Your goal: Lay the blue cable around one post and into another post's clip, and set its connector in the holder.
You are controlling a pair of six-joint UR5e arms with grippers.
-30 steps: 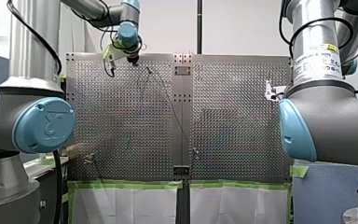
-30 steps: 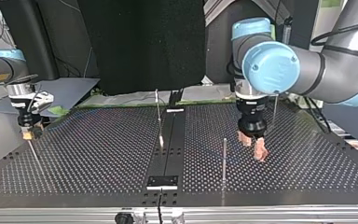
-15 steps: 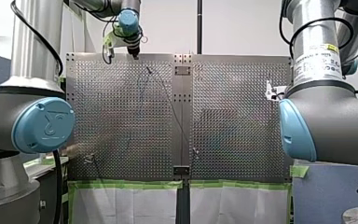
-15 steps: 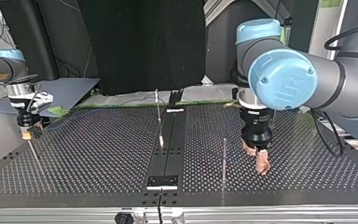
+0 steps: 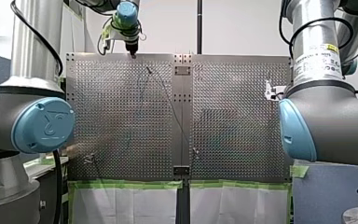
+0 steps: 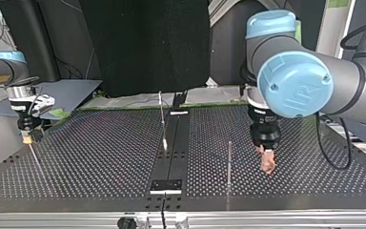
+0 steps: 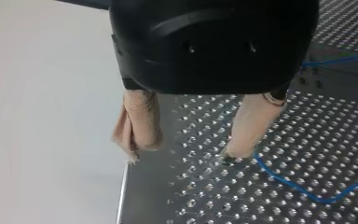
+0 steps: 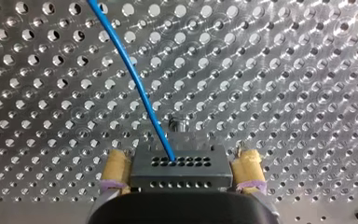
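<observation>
Left gripper (image 7: 184, 153) vertical at table (image 7: 270, 200) edge, fingers apart, empty. Right gripper (image 8: 181, 164) vertical above table, clamped on connector (image 8: 179, 176); blue cable (image 8: 133, 77) leads off it.

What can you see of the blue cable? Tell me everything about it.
The blue cable is thin, smooth and plastic-looking. In the right wrist view it curves over the perforated table and ends in the grey connector, a block with rows of small holes, gripped by my right gripper. In the left wrist view another stretch lies on the table in a shallow bend, passing close by one finger of my open left gripper; contact is unclear.
</observation>
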